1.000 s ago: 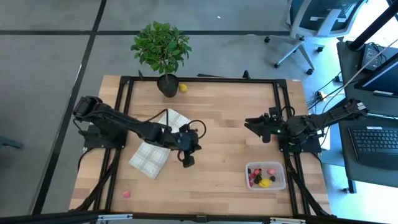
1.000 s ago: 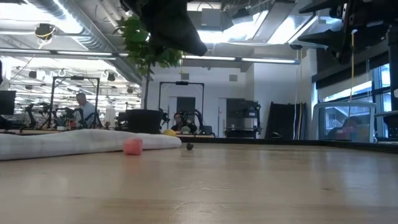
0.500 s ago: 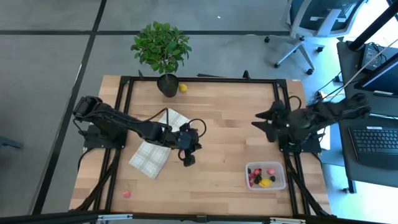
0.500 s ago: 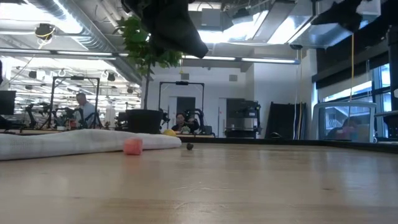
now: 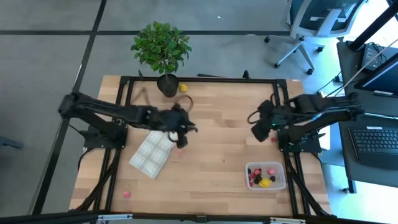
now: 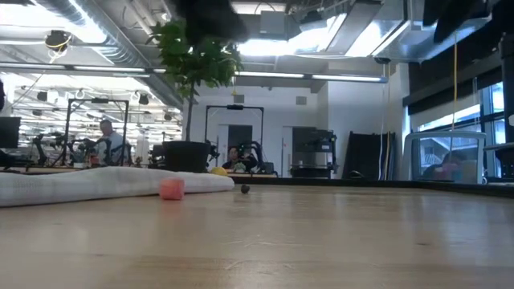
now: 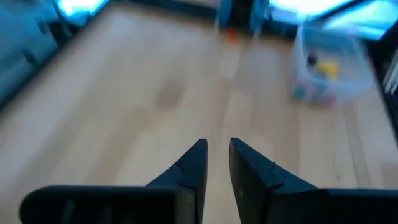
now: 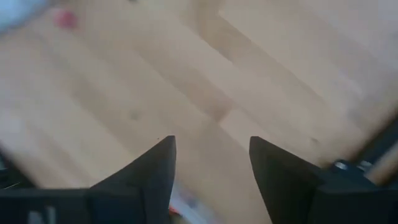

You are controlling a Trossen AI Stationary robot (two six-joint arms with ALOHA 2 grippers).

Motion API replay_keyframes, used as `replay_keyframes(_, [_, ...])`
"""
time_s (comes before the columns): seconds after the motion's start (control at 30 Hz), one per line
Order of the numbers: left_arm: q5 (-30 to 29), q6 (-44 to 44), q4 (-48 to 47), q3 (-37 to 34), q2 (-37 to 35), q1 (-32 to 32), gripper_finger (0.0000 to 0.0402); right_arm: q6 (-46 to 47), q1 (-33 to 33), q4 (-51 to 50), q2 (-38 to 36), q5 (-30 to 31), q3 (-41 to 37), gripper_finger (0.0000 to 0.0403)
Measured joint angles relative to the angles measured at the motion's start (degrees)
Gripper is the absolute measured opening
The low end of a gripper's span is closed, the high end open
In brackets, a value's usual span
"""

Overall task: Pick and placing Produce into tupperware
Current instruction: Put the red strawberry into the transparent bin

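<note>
Over the table [image 5: 211, 155], seen from above, the left tool [image 5: 181, 138] is hanging just off the plaid cloth [image 5: 152, 154]; from up here I cannot tell whether it is carrying anything. The right tool [image 5: 255, 129] is hovering near the table's right edge, well back from the tupperware [image 5: 266, 176], which is holding red, dark and yellow produce [image 5: 263, 179]. A pink piece [image 5: 126, 193] is lying at the front left corner, a yellow one [image 5: 183, 88] beside the potted plant [image 5: 160, 48].

Down at table level, the pink piece [image 6: 171, 189] is sitting against the cloth [image 6: 104, 183], with a dark berry [image 6: 245, 189] just beyond.

Through the left wrist camera, the left tool's fingers [image 7: 186, 171] are standing a sliver apart with nothing between them; the tub [image 7: 329, 65] is lying well ahead.

From the right wrist, the right tool's fingers [image 8: 155, 168] are standing apart, empty, bare boards below.

My read: both tools are between picks. The next move calls for reaching a loose piece; the cloth's edge could crowd the pink one.
</note>
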Motion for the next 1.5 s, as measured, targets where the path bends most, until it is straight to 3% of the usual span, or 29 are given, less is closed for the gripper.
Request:
replay_keyframes(0.2, [-2.6,6.2,2.8,-5.3,-15.8,2.9,0.0059,-5.8,-1.2,-3.1,5.7,-0.3,-1.1,0.0205])
replay_keyframes(0.47, [-3.4,4.2,10.4,-24.5,-36.3,5.4,0.0037,-8.4,-5.4,-6.2,11.9,-2.9,-4.5,0.0207])
replay_keyframes(0.63, [-3.5,-0.4,16.6,-35.5,-44.3,6.0,0.0025,-12.1,-10.0,-6.0,15.6,-1.9,-8.9,0.0228])
replay_keyframes(0.87, [-3.5,-7.1,21.9,-45.0,-48.6,6.1,0.0011,-21.7,-14.4,-1.0,17.5,-1.8,-16.4,0.0294])
replay_keyframes(1.03, [-3.5,-8.8,22.0,-46.4,-48.7,6.1,0.0002,-27.4,-15.0,0.6,17.8,-1.8,-21.5,0.0334])
replay_keyframes(1.23, [-3.7,-8.7,22.3,-46.4,-48.7,6.1,0.0007,-22.1,-14.7,0.3,17.8,-2.6,-26.4,0.0342])
replay_keyframes(1.4, [-3.8,-8.8,22.3,-46.4,-48.7,6.1,0.0019,-22.0,-16.1,4.7,17.8,-10.8,-32.1,0.0343])
replay_keyframes(1.5, [-4.3,-8.8,22.3,-46.4,-48.7,6.1,0.0026,-24.9,-16.1,2.7,18.7,-11.8,-32.3,0.0343])
